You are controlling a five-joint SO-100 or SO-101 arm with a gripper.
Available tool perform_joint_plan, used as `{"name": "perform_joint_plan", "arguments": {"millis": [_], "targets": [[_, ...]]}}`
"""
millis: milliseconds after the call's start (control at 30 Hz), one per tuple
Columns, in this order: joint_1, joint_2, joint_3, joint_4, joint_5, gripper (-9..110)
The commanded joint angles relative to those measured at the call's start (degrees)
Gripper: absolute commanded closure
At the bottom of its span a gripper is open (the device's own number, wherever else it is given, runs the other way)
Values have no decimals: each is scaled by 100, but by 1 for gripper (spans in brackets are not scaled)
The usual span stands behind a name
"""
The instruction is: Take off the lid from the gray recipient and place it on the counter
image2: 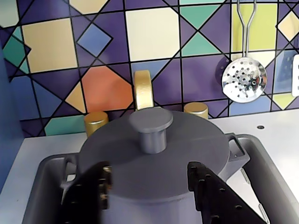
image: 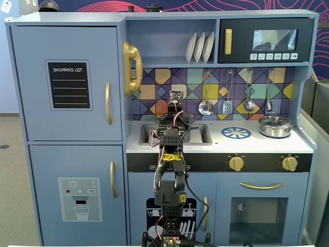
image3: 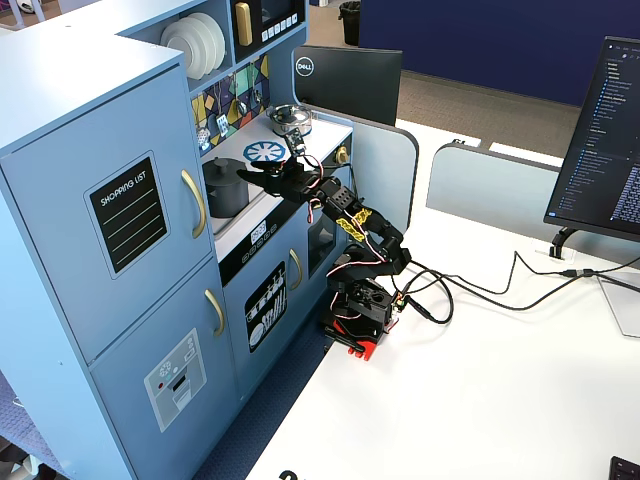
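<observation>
Wrist view showed the lid (image2: 154, 154) seated flat on the gray pot (image2: 187, 193), which stood in the sink (image2: 266, 158) of the toy kitchen. The gripper (image2: 152, 186) was spread wide, its two black fingers (image2: 93, 191) hanging on either side of the pot's front edge, not touching the knob. Behind the pot stood a gold faucet (image2: 143, 89) with two gold taps, and a slotted spoon (image2: 244, 80) hung on the tiled wall. No writing was readable here.

Fixed view from the front had the arm (image: 172, 170) reaching up over the counter (image: 267, 144) into the sink, hiding the pot and lid. A blue burner mark (image: 236, 133) was printed on the counter, and a shiny silver pot (image: 275, 125) sat to its right. The fridge door carried a board reading "SHOPPING LIST" (image: 71, 85).

Fixed view from the side placed the gripper (image3: 262, 173) just over the gray pot (image3: 225, 187) in the sink, with the burner mark (image3: 266, 151) bare beyond it. A monitor back behind the kitchen read "DELL" (image3: 306, 66), and the door board again read "SHOPPING LIST".

By my reading, the task had barely begun: the lid was not yet gripped or lifted. Closing on the knob, raising the lid and setting it on the counter all remained.
</observation>
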Motion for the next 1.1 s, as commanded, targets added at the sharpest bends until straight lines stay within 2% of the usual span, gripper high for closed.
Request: {"name": "perform_joint_plan", "arguments": {"millis": [0,633,1067], "targets": [[35,-272,-448,-281,35,85],[-97,-1696,-721,-1310,-185,87],[-229,-2707,-1424,-1538,-290,89]]}}
